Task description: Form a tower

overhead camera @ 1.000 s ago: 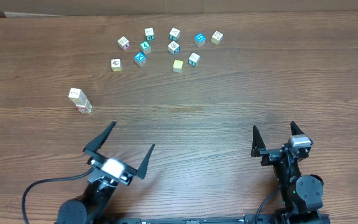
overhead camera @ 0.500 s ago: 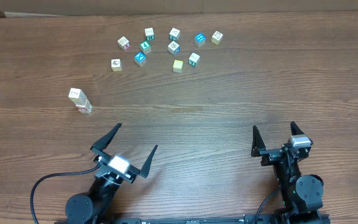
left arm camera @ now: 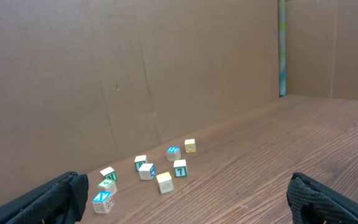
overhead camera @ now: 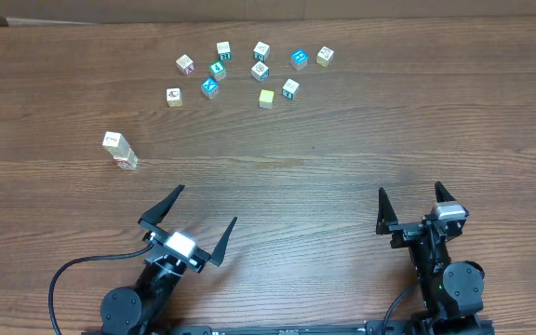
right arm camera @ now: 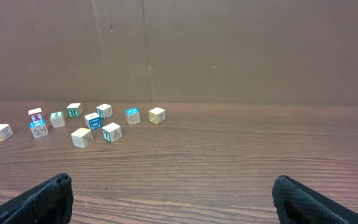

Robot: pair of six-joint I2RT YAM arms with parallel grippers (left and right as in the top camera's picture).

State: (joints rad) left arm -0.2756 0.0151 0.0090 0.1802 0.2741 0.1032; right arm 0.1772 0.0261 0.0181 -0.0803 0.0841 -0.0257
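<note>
The tower (overhead camera: 119,151) is a narrow stack of small wooden cubes with a white-faced top cube. It stands alone at the left of the table in the overhead view and does not show in either wrist view. My left gripper (overhead camera: 205,206) sits near the front edge, to the right of and nearer than the tower. It is wide open with nothing between its fingers (left arm camera: 48,199). My right gripper (overhead camera: 409,190) rests at the front right, also open and empty, with bare wood between its fingers (right arm camera: 42,199).
Several loose cubes (overhead camera: 259,70) lie scattered at the back middle, among them a yellow cube (overhead camera: 266,98) and a blue cube (overhead camera: 299,59). The same loose cubes (left arm camera: 164,182) (right arm camera: 82,137) show in both wrist views. A cardboard wall (right arm camera: 179,50) stands behind the table.
My left arm has shifted slightly to the right, its gripper still wide open. The tower, loose cubes and right arm have not moved.
</note>
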